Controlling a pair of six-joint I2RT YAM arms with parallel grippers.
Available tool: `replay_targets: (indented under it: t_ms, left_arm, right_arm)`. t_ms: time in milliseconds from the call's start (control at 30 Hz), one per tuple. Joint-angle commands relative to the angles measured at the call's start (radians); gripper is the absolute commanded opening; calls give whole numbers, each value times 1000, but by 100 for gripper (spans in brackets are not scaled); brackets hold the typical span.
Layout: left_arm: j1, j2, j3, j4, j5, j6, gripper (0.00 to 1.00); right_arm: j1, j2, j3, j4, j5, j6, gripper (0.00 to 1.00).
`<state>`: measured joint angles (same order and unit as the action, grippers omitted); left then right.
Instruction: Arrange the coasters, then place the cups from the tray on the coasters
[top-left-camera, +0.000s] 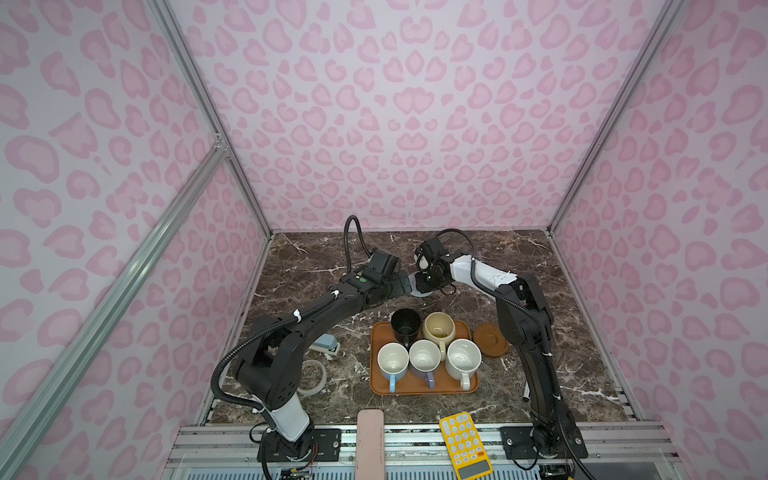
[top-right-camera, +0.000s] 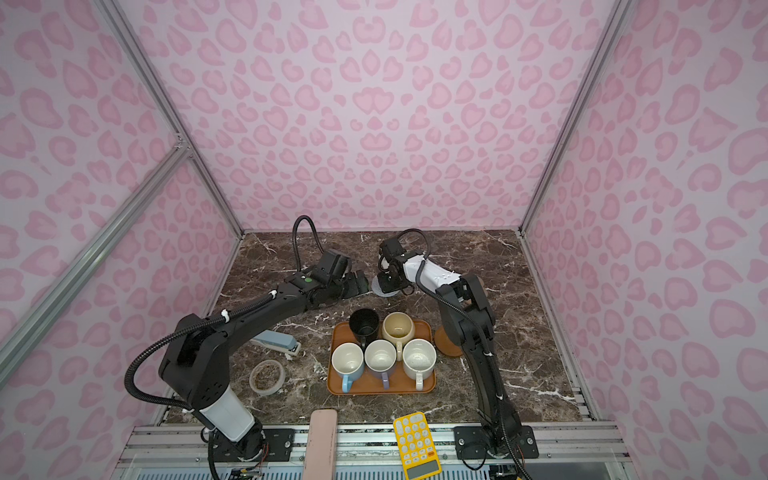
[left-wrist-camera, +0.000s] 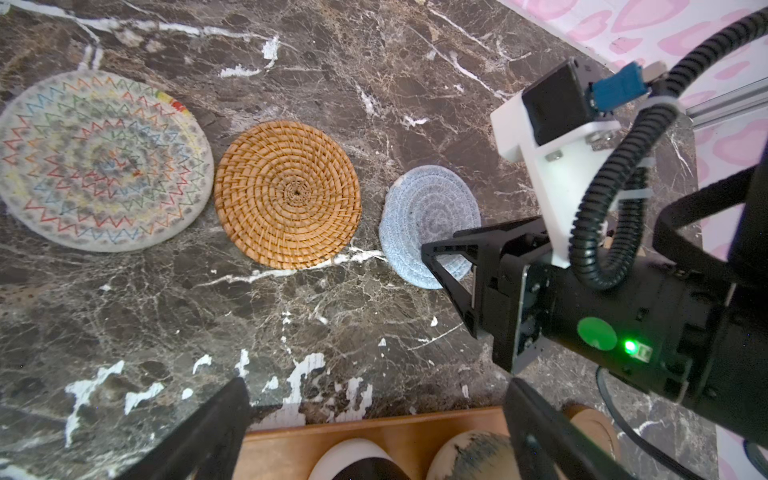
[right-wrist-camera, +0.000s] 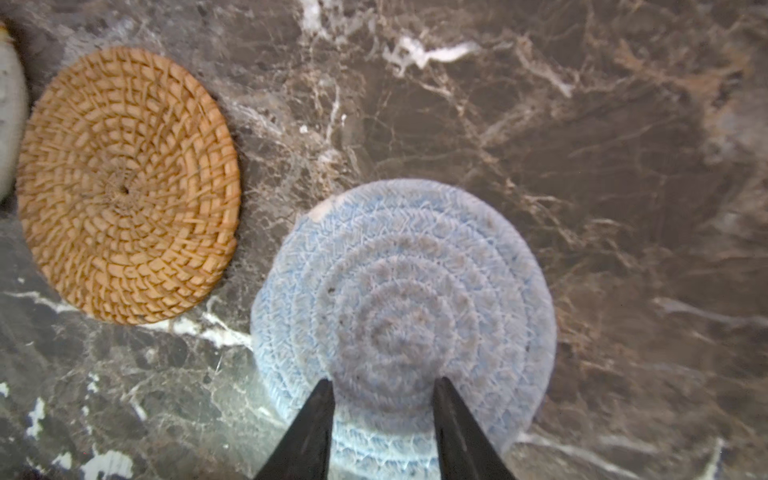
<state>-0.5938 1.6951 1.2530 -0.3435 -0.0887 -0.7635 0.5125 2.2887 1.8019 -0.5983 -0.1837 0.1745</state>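
Now | left fingers (left-wrist-camera: 208, 436) wide apart | right fingers (right-wrist-camera: 309, 432) parted over blue coaster (right-wrist-camera: 399, 286) | rattan coaster (right-wrist-camera: 124, 183) just beside, edges apart

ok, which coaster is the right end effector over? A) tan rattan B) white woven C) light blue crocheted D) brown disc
C: in the right wrist view, the right end effector has its tips apart over the light blue crocheted coaster. The tan rattan coaster lies beside it, apart.

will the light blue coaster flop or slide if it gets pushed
The light blue coaster looks like coiled soft cord, so it probably droops if lifted by one edge. Flat, so unlikely to roll. On the glossy marble table it likely slides easily.
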Motion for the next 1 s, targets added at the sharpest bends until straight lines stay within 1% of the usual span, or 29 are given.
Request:
replay_targets:
  t_ms: [0,133,333,667,767,900,967]
  left_arm:
    - [0,-2,5,9,-6,-9,97]
    - [-1,2,5,11,-5,-9,97]
    - [0,2,6,11,-1,-8,97]
    - [0,-12,10,5,1,-2,97]
    - [0,-28,17,-3,-4,3,97]
    - [0,-60,22,-11,-5,14,97]
    - [0,-77,24,-11,11,22,97]
  right_arm:
    - [3,22,-3,-101,-16,19,41]
    - [3,17,-4,-86,-25,10,41]
    - [5,43,47,-109,-37,6,41]
    - [10,20,101,-139,-3,-5,44]
    - [9,6,121,-158,0,-9,46]
    - [8,-72,112,-161,4,-4,54]
    - [10,-109,104,-173,11,-3,56]
